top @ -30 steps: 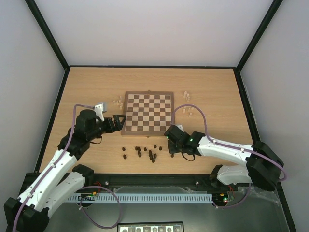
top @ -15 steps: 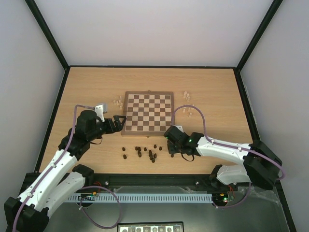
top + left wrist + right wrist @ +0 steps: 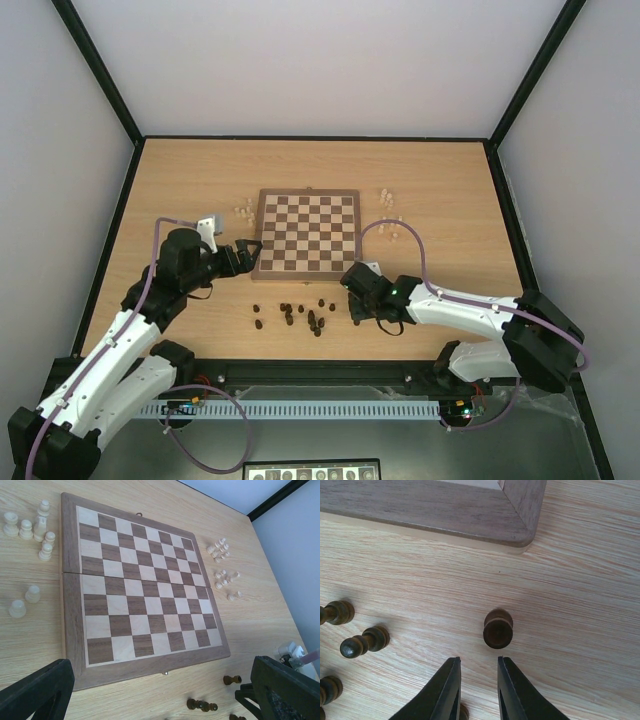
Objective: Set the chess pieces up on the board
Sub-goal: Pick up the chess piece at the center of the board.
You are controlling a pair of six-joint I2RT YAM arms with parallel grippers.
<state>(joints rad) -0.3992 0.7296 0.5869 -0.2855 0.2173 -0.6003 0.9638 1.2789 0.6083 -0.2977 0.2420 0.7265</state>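
The board [image 3: 306, 232] lies bare in the middle of the table; it also shows in the left wrist view [image 3: 140, 587], and its near corner in the right wrist view [image 3: 470, 505]. Dark chess pieces [image 3: 300, 315] lie scattered in front of it. Cream pieces stand left [image 3: 243, 211] and right [image 3: 390, 226] of it. My left gripper [image 3: 248, 248] is wide open and empty at the board's near left corner. My right gripper [image 3: 352, 290] is narrowly open and empty. Its fingertips [image 3: 479, 662] sit just short of one dark pawn [image 3: 497, 629].
More dark pieces [image 3: 365, 641] lie left of the right gripper. Cream pieces show in the left wrist view at the board's left [image 3: 35, 525] and right [image 3: 220, 550]. Black frame rails edge the table [image 3: 180, 170].
The right gripper has shifted very slightly near the board's near right corner. The left arm has barely moved. No piece has moved.
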